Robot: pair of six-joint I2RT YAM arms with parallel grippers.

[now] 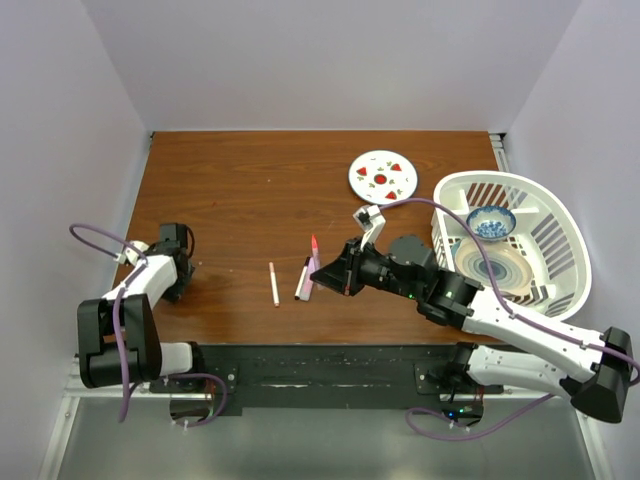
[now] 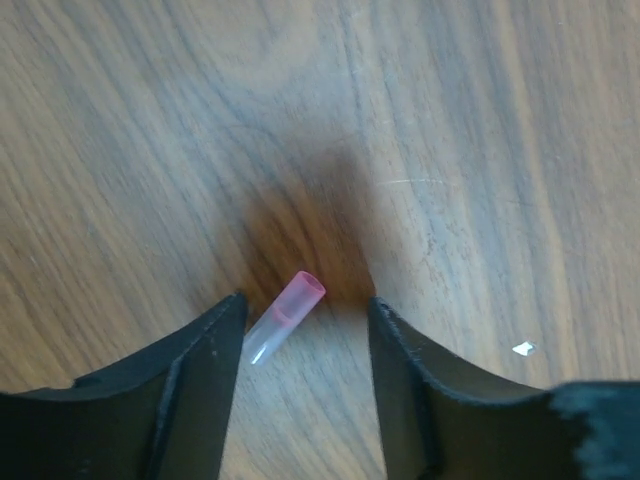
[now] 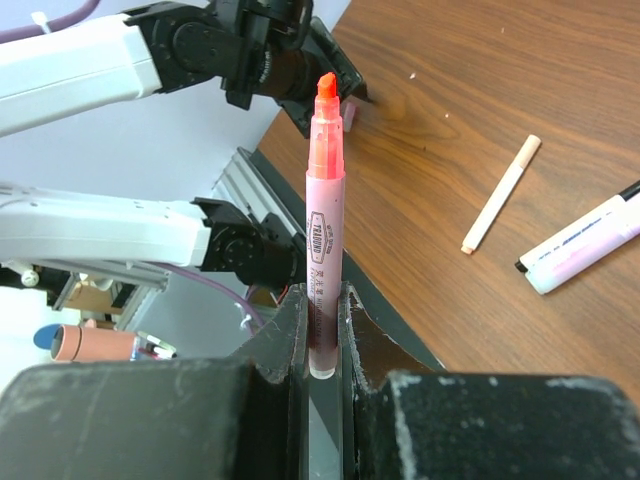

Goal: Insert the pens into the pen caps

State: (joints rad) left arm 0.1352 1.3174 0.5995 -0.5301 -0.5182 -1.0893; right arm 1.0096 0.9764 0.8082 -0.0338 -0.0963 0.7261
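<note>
— Three pens lay flat on the brown wood-grain table (image 1: 240, 190), then?
— Yes: a thin white stick pen (image 1: 274, 284), a white marker pen with a dark end (image 1: 303, 280) and a pale lilac marker pen, side by side near the middle, all running roughly near-to-far.
— And the fourth?
— The thick pale pink marker pen (image 3: 323, 230) stood in the right gripper (image 3: 322, 335). The jaws were clamped on its butt and its orange tip pointed straight away from the fingers. How steeply it tilted I couldn't quite tell.
— The cap?
— A short pink-and-clear plastic pen cap (image 2: 285, 315) lay slanted on the wood at the left, its pink end pointing away from the left gripper (image 2: 306, 302). That gripper's jaws stood apart on either side of the cap.
— The arms?
— The right arm reached in toward the middle, and the left was bent low over its own side.
— Surroundings?
— Pale lilac walls (image 1: 330, 60), a white slatted plastic basket (image 1: 570, 230) at the right, and a round white plate with red marks (image 1: 381, 177) beyond.
</note>
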